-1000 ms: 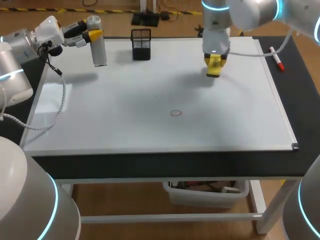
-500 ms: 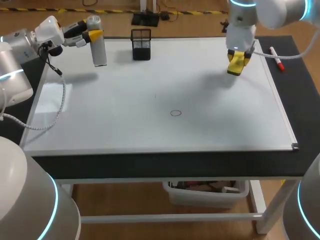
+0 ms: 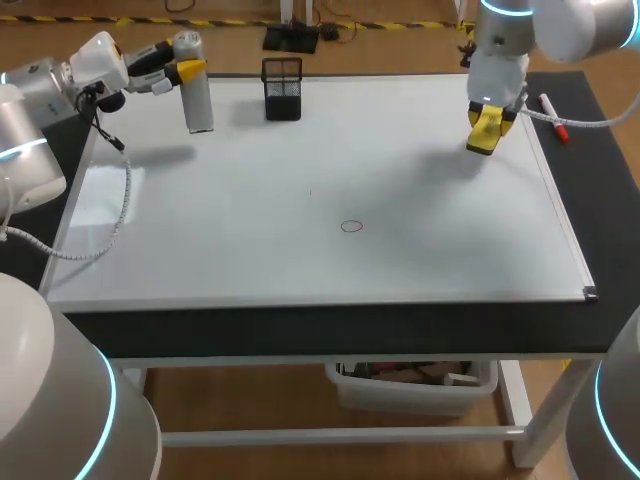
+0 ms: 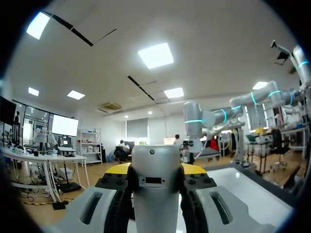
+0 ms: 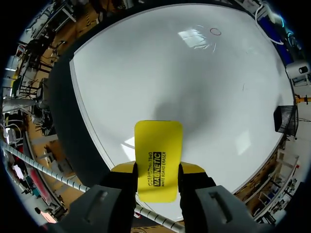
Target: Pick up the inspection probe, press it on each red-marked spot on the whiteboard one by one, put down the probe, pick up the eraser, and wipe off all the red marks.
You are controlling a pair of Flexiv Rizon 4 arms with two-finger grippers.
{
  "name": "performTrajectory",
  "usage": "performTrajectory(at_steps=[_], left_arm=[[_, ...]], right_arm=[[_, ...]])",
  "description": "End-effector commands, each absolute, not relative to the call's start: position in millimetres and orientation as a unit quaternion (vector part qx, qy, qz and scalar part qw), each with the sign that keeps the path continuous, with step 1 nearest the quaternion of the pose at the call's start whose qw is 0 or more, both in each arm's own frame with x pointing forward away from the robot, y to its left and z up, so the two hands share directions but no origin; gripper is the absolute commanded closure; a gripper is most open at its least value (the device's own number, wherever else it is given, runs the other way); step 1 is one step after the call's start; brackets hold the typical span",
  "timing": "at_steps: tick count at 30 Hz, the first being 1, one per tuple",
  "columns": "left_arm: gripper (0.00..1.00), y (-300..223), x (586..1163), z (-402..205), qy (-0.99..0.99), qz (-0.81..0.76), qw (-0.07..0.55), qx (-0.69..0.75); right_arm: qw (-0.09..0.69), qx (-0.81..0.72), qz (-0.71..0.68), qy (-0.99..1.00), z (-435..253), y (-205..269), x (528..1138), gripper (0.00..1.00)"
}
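Note:
My left gripper (image 3: 188, 71) hangs over the whiteboard's (image 3: 300, 200) far left corner, shut on the grey cylindrical probe (image 3: 198, 100), which points down. In the left wrist view the probe (image 4: 156, 189) fills the gap between the fingers (image 4: 114, 180). Above the board's far right part, my right gripper (image 3: 485, 118) is shut on the yellow eraser (image 3: 483, 136). The right wrist view shows the eraser (image 5: 158, 145) clamped in the gripper (image 5: 156, 170) above the white surface. One small circle mark (image 3: 351, 226) sits near the board's middle, and shows in the right wrist view as a mark (image 5: 215, 31) far ahead.
A black mesh holder (image 3: 282, 88) stands at the board's far edge, also seen as the holder (image 5: 285, 119) from the right wrist. A red marker (image 3: 553, 117) lies on the black tabletop beyond the board's right edge. A cable hangs from each arm over the board.
My right arm has carried the eraser to the right, from the board's far middle toward its right edge. The left arm and probe have stayed put.

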State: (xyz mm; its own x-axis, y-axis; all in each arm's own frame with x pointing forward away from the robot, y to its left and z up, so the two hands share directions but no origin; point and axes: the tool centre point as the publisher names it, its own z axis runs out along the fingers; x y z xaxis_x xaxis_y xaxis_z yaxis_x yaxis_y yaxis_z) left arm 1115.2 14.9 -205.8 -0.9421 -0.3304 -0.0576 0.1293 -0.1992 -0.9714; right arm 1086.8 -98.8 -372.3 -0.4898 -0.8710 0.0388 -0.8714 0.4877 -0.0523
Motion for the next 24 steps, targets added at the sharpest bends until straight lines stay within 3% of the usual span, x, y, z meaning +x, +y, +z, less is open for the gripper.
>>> performTrajectory(at_steps=[1,24], left_arm=[[1.0,14.3,1114.1,-204.5,0.615,-0.769,0.151,-0.082],[1.0,-9.5,1086.0,-199.1,0.621,-0.771,0.134,-0.043]], right_arm=[[0.004,0.506,0.034,-0.862,-370.8,-99.1,1087.0,1.0],[0.004,0.506,0.034,-0.862,-370.8,-99.1,1087.0,1.0]])
